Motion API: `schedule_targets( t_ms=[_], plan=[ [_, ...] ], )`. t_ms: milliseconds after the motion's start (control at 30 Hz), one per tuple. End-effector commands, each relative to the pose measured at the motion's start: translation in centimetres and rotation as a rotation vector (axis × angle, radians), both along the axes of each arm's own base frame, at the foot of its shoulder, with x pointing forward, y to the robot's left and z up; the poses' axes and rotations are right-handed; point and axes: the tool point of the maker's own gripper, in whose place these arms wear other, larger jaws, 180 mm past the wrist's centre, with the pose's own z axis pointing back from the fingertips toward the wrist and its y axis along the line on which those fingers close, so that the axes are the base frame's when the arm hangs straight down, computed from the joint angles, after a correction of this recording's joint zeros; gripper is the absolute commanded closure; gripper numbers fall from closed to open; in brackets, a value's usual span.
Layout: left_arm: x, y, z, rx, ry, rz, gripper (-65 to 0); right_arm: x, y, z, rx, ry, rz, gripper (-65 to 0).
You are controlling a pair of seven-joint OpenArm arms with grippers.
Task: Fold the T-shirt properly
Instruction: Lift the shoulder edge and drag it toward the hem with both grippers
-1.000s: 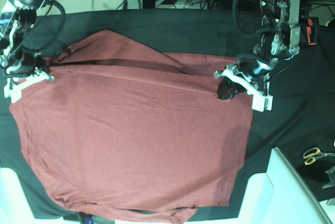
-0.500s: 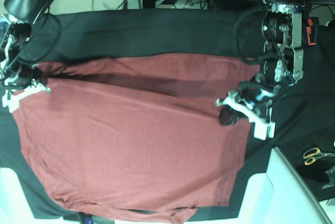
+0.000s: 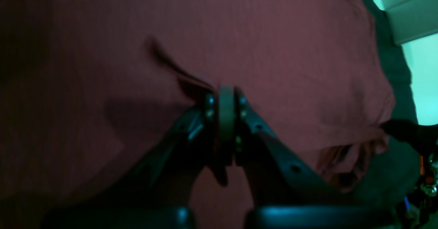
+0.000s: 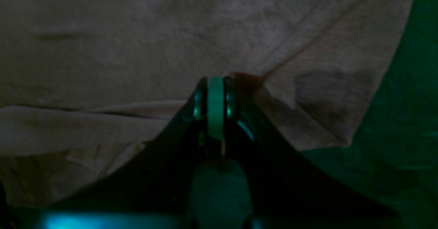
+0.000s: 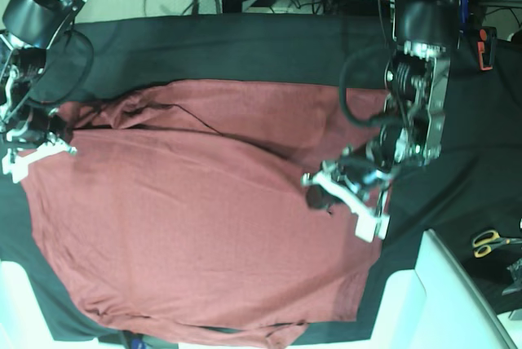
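Black cloth covers the table (image 5: 245,47), and the brick-red T-shirt (image 5: 196,235) lies spread over most of it.

Thin, soft knit — plain, no print — lies mostly flat, with a long crease slanting across its upper part and a rumpled hem at the bottom edge. Left gripper (image 5: 322,194), right of centre in the base view, has its black jaws pinched tight on a fold of fabric; right gripper (image 5: 41,147), at the left edge, is clamped on the shirt's border — cloth puckers at both tips.
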Motion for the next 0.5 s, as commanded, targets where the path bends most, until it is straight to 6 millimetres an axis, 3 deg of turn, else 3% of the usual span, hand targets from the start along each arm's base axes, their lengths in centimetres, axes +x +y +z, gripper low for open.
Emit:
schedule_targets(
  t_ms=[0, 67, 133, 233, 333, 400, 467],
  plan=[
    [1.5, -0.4, 1.8, -0.023, -0.050, 0.011, 0.0, 1.2, -0.9, 1.3, -0.021, -0.048, -0.008, -0.2],
    [2.1, -0.2, 1.9, -0.016, -0.046, 0.030, 0.0, 1.1, -0.9, 1.3, -0.021, -0.047, -0.008, -0.3],
    [2.4, -0.3, 2.0, 0.008, -0.055, 0.028, 0.0, 1.1, -0.9, 1.3, -0.021, -0.047, -0.008, -5.1],
    [2.6, -0.1, 2.1, 0.040, -0.070, 0.034, 0.0, 1.2, -0.9, 1.5, -0.024, -0.056, -0.005, -24.0],
    [2.6, 0.9, 2.0, 0.055, -0.068, 0.055, -23.5, 1.7, -1.5, 2.5, -0.051, -0.100, -0.014, -40.5],
    [2.8, 2.2, 2.5, 0.048, -0.079, 0.093, -35.1, 1.7, -2.4, 3.8, -0.108, -0.166, -0.028, -41.7],
    [2.4, 3.9, 2.9, 0.041, -0.092, 0.143, -39.2, 1.5, -3.3, 5.3, -0.167, -0.233, -0.042, -41.7]
  ],
)
